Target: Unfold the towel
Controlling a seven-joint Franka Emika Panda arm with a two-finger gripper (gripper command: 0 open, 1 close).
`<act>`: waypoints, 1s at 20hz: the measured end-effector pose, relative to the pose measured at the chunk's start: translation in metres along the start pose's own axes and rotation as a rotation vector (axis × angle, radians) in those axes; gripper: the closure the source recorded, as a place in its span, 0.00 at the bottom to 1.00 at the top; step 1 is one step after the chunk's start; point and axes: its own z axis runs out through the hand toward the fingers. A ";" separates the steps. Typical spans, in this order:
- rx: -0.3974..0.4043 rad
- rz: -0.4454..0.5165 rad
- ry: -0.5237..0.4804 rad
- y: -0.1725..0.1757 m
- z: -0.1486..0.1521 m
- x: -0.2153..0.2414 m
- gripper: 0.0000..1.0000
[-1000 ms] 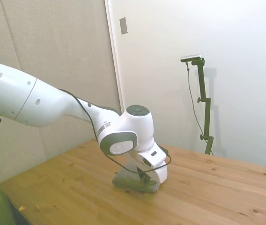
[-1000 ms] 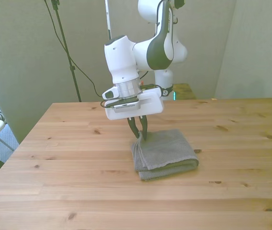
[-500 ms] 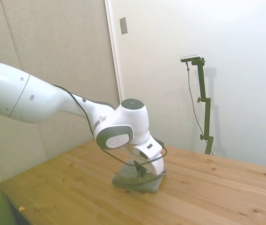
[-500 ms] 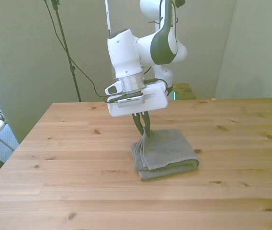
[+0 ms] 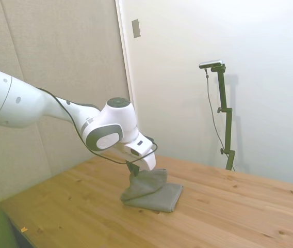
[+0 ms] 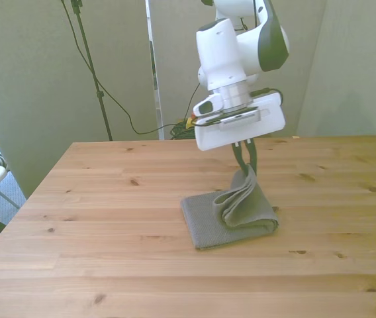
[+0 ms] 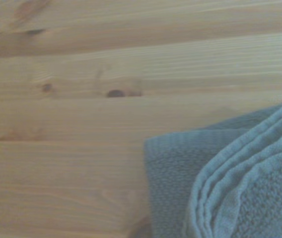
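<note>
Lifting the upper layers, the hand is clamping the towel edge, having swung toward the front view's right since a second ago. The bottom layer is lying exposed on the surface, so unfolding is under way.

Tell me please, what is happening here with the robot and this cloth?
The robot arm is unfolding a grey towel on the wooden table. Its pincer is shut on one edge of the towel and holds that edge up above the table. The upper layers hang from the pincer in a fold, while the bottom layer lies flat on the wood. The towel is only partly opened, so the unfolding is not yet done.
</note>
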 end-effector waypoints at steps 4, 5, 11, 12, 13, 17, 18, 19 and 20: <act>0.004 -0.098 -0.022 -0.022 0.011 -0.037 1.00; 0.006 -0.125 -0.024 -0.026 0.013 -0.044 1.00; 0.045 -0.228 -0.032 -0.038 0.021 -0.075 1.00; 0.053 -0.242 -0.042 -0.039 0.023 -0.080 1.00; 0.060 -0.256 -0.052 -0.040 0.026 -0.085 0.00; 0.055 -0.300 -0.106 -0.044 0.041 -0.104 0.00; 0.045 -0.307 -0.130 -0.043 0.046 -0.107 0.00; 0.035 -0.316 -0.156 -0.041 0.050 -0.109 0.00; 0.026 -0.329 -0.188 -0.040 0.054 -0.111 0.00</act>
